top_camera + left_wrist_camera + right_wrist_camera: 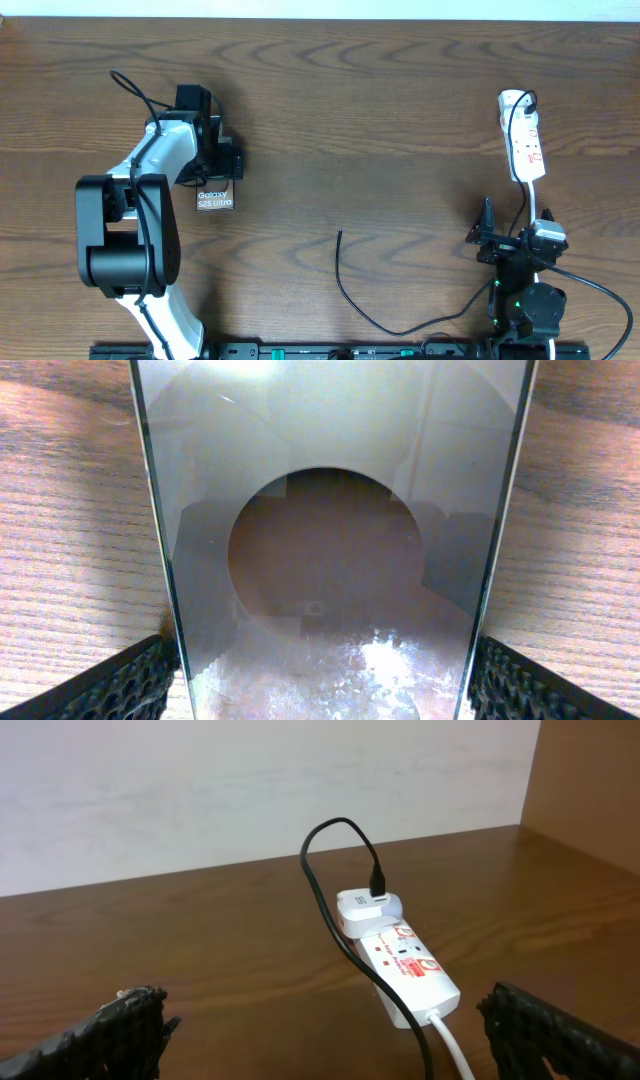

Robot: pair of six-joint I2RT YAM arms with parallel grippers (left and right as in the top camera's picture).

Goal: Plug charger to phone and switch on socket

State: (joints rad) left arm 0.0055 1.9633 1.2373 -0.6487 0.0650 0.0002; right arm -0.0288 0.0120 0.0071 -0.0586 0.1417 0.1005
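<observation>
The phone point(215, 198), dark with white "Galaxy S25 Ultra" text, lies left of centre on the table. In the left wrist view the phone point(330, 510) fills the frame, a brownish oval on its glass. My left gripper point(210, 165) point(320, 680) is shut on the phone's two long edges. The charger's thin black cable lies at the front centre, its free plug tip point(339, 233) bare on the wood. The white socket strip point(522, 140) point(410, 965) lies at the far right, the charger's cable point(335, 920) plugged into a white adapter at its far end. My right gripper point(515, 228) point(325, 1020) is open and empty, just short of the strip.
The strip's white cord point(450, 1040) runs back under my right gripper, beside the black cable. A wooden side wall point(590, 790) rises to the right of the strip. The arm bases stand along the front edge.
</observation>
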